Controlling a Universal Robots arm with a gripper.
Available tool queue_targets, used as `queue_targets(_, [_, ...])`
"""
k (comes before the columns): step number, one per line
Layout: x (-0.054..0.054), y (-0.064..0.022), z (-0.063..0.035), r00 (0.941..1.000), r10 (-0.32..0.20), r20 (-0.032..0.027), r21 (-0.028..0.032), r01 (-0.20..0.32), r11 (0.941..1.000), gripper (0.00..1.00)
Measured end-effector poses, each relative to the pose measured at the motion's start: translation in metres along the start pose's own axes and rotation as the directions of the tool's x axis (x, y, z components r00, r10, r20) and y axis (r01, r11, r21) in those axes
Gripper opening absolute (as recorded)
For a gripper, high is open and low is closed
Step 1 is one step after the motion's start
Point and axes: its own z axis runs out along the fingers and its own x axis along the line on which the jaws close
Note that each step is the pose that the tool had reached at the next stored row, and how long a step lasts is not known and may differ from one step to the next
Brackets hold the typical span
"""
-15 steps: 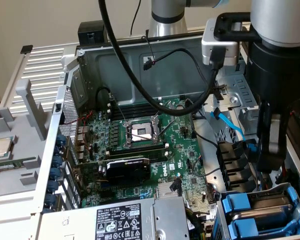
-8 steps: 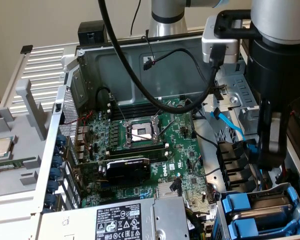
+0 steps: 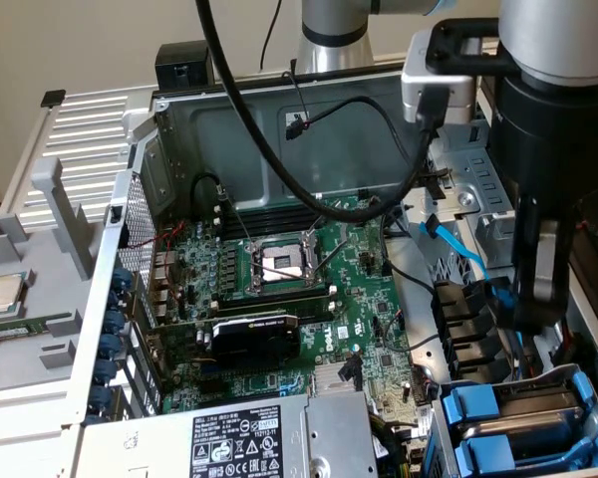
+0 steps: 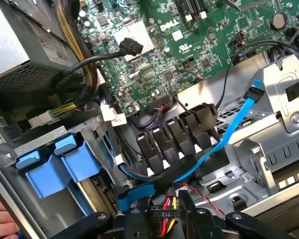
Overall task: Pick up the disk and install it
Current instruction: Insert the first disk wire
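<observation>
Beige wall [image 3: 80,40] behind, open computer case [image 3: 179,110] lying on its side in front of it. Off the case's left edge, on the exterior view's left: grey plastic tray [image 3: 25,344] with a small square silver CPU chip [image 3: 2,294] lying flat on it. Inside the case, toward its middle: green motherboard [image 3: 369,299] with open CPU socket [image 3: 279,264], black graphics card [image 3: 254,337] just in front of the socket. Along the near edge: grey power-supply box [image 3: 269,433], black-and-white label facing up. Thick black cable [image 3: 249,129] looping down from above, past the far wall and over the board. Right of the board: light-blue data cable [image 3: 458,249] trailing across the bare metal, row of black plastic tabs [image 3: 458,319] beside it. Toward the right edge: gripper [image 3: 530,309] hanging inside the case, near the drive cage [image 3: 588,398] at the near right corner. Seen from the wrist: black power plug [image 4: 162,215] with red and yellow wires directly beneath the gripper, blue cable crossing close by. Cannot tell whether the gripper is parted or clamped on anything. Seated in the drive cage: disk [image 3: 523,401], blue carrier front facing the case's inside, second blue carrier [image 3: 478,460] just beside it. Sliver of a person's hand [image 4: 0,219] near the cage's outer wall.
</observation>
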Motion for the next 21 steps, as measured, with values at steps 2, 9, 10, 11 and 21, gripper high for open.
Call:
queue_targets(2, [-0.003, 0.0015, -0.0002, 1.0000, -0.001, -0.0033, 0.0016, 0.001, 1.0000, 0.35])
queue_targets(9, [-0.004, 0.0063, -0.0026, 0.9999, -0.002, -0.0133, 0.0067, 0.002, 1.0000, 0.35])
queue_targets(10, [-0.004, 0.0063, -0.0035, 0.9999, -0.002, -0.0168, 0.0084, 0.003, 1.0000, 0.35])
queue_targets(11, [-0.004, 0.0063, -0.0046, 0.9998, -0.003, -0.0207, 0.0104, 0.003, 0.9999, 0.35])
queue_targets(21, [-0.005, 0.0051, -0.0150, 0.9985, -0.007, -0.0543, 0.0303, 0.008, 0.9995, 0.35])
